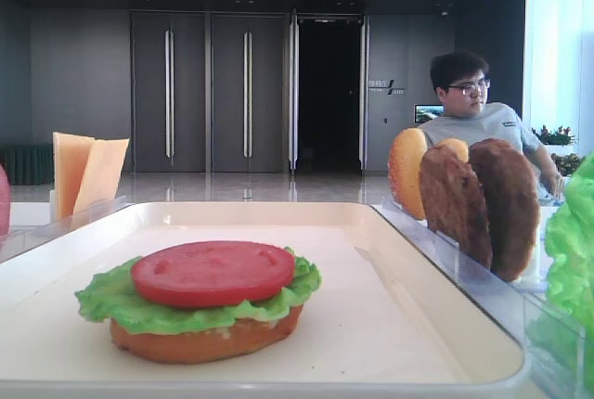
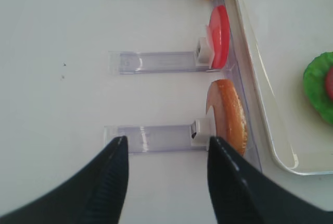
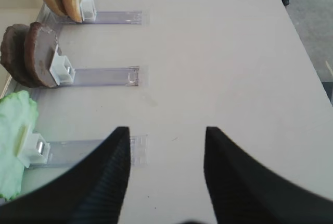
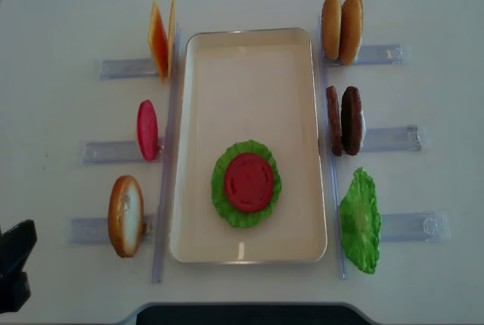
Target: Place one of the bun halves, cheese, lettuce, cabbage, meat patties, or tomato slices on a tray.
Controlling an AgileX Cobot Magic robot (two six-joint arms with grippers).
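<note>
— Where did things stand?

— My left gripper (image 2: 164, 174) hung open and empty over the counter's (image 2: 57, 36) left edge, well short of the bun half (image 2: 229, 117) upright in its rack (image 2: 156, 136). My right gripper (image 3: 166, 169) was open too. On the tray (image 4: 249, 60), tomato slice (image 4: 247, 181) topped lettuce (image 4: 227, 204) on a bun.

— The risk?

— I judged a skewed close could tip the bun off its clip.

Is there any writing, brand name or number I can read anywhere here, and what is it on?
Nothing can be read.
Wall sign beside the dark doorway: pale lettering, too small and blurred to read.
Small mark on the man's grey shirt: too small to read.
The tray, the food and the clear racks carry no visible text.
</note>
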